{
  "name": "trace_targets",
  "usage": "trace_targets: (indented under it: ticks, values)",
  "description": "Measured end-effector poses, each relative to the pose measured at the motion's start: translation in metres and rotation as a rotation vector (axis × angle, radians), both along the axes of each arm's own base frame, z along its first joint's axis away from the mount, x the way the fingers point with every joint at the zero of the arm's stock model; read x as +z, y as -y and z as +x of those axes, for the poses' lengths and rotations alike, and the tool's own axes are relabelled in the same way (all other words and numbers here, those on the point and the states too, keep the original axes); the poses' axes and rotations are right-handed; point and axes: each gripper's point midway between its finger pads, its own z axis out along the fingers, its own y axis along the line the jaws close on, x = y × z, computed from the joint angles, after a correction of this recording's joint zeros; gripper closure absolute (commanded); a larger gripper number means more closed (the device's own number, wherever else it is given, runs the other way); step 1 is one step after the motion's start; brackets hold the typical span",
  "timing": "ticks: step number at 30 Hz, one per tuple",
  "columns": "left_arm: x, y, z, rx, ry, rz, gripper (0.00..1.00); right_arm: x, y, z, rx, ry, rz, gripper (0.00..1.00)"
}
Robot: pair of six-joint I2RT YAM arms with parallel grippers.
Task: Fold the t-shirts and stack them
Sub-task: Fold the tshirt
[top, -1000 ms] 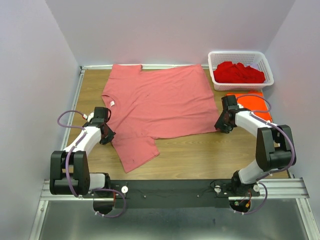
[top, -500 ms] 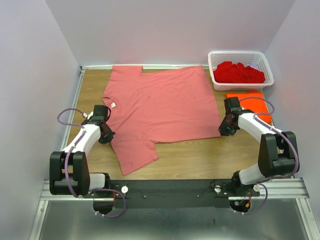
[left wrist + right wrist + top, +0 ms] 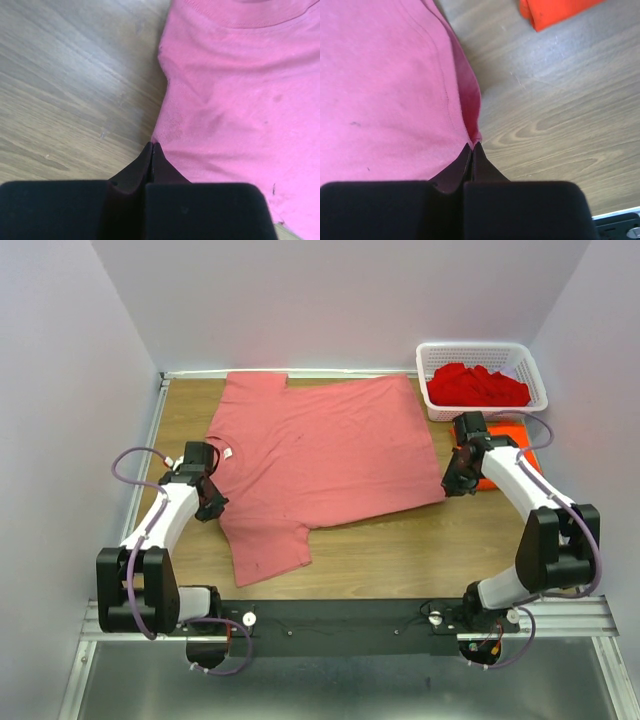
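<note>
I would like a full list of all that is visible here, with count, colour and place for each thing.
pink t-shirt: one, faded salmon-pink, spread over the middle of the table
orange t-shirt: one, bright orange, folded, at the right, in front of the basket, partly hidden by the right arm
red t-shirts: count cannot be told, deep red, heaped in the basket
basket: one, white lattice, far right corner
table: one, brown wood, under everything
left tool: one, black, shut on the pink t-shirt's left edge
right tool: one, black, shut on the pink t-shirt's near right corner
</note>
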Motion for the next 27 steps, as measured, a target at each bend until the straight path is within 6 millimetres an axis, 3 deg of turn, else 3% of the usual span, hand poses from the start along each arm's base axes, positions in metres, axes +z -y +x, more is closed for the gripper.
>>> trace_targets:
  ticks: [9,20,27]
  values:
    - [0.009,-0.003,0.02,-0.036,0.007,0.017,1.0,0.01,0.0,0.021,0.036,-0.023,-0.008,1.0]
    - [0.027,-0.019,0.042,-0.02,0.046,0.032,1.0,0.026,-0.007,0.061,0.073,0.008,0.013,0.99]
    - [0.023,-0.028,0.043,-0.003,0.032,0.03,1.0,0.026,-0.013,0.086,0.086,0.011,0.032,0.99]
